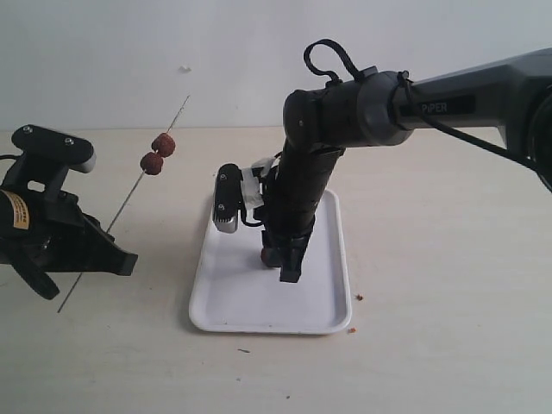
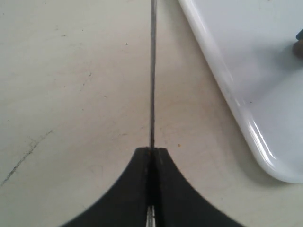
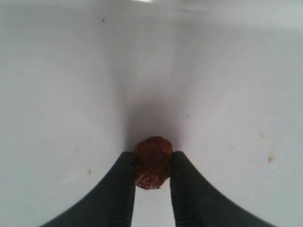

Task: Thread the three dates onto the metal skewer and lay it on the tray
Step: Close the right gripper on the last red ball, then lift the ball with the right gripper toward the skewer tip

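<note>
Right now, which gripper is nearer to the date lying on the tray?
Right. The right gripper stands over the tray, jaws pressing that date from both sides; the left gripper is off beside the tray, shut on the skewer.

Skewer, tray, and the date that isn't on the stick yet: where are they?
metal skewer [image 1: 121,207]: exterior view, bare middle of the rod.
tray [image 1: 228,302]: exterior view, bare white floor.
third date [image 3: 152,161]: right wrist view, its wrinkled middle.

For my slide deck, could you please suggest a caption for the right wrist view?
Right gripper pinching a wrinkled reddish-brown date on the white tray.
</note>
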Robot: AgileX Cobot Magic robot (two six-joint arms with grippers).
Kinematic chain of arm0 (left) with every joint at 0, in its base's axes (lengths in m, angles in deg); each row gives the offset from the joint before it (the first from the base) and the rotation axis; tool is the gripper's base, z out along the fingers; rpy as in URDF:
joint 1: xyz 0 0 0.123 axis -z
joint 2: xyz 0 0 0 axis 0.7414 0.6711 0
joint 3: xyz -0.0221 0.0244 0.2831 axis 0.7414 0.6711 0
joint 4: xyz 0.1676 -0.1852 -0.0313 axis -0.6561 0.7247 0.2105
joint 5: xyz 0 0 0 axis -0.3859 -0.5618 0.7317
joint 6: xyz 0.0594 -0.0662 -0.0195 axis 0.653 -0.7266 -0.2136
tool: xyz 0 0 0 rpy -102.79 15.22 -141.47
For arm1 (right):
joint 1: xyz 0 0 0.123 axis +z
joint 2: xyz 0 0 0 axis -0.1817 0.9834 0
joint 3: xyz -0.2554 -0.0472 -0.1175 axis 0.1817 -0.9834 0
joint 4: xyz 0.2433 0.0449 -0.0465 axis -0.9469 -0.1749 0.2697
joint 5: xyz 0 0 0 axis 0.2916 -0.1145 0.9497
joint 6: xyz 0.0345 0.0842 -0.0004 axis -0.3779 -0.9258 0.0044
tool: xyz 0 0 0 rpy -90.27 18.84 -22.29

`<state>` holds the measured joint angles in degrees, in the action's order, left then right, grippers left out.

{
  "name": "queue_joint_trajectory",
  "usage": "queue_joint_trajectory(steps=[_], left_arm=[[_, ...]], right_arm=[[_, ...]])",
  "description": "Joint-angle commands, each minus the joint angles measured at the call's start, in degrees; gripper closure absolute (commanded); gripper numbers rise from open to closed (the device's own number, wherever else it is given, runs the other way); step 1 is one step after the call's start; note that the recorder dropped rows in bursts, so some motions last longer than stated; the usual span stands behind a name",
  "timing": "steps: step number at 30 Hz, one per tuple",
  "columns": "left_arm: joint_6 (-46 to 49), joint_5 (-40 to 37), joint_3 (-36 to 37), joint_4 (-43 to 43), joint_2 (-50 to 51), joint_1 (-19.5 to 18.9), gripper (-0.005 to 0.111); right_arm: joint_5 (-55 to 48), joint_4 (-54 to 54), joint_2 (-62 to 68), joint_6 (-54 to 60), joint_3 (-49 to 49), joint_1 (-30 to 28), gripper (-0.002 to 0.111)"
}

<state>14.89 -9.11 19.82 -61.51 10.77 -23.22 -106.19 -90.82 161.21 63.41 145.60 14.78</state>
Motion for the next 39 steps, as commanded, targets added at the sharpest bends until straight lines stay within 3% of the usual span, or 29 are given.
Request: queue_joint_trajectory(steps=[1, 9, 14, 17, 22, 29, 34, 39], left_arm=[[-0.18, 0.24, 0.03, 0.00, -0.37, -0.22, 0.107], [-0.31, -0.59, 0.03, 0.13, -0.37, -0.11, 0.107], [-0.42, -1.22, 0.03, 0.26, -0.37, -0.11, 0.107], [-0.42, -1.48, 0.03, 0.40, -0.37, -0.11, 0.107], [-1.15, -1.47, 0.03, 0.40, -0.37, 0.71, 0.107], [-1.15, -1.08, 0.03, 0.40, -0.37, 4.62, 0.107], [-1.15, -1.08, 0.03, 0.40, -0.37, 5.34, 0.107], [-1.15, -1.08, 0.03, 0.40, -0.37, 5.34, 0.107]], right_arm=[[-0.32, -0.21, -0.65, -6.26, 0.30, 0.05, 0.084], [2.45, -0.29, -3.69, -18.97, 0.30, -1.68, 0.084], [8.61, -7.44, -6.13, -29.32, 0.30, -5.77, 0.084], [10.78, -19.45, -6.74, -30.33, 0.30, -9.25, 0.084], [9.15, -48.45, -6.38, -23.91, 0.30, -14.08, 0.084], [0.87, -78.01, -4.32, -12.24, 0.30, -14.88, 0.084], [-1.12, -88.68, -3.21, -10.31, 0.30, -14.88, 0.084], [-0.96, -89.60, -3.21, -8.97, 0.30, -14.88, 0.084]])
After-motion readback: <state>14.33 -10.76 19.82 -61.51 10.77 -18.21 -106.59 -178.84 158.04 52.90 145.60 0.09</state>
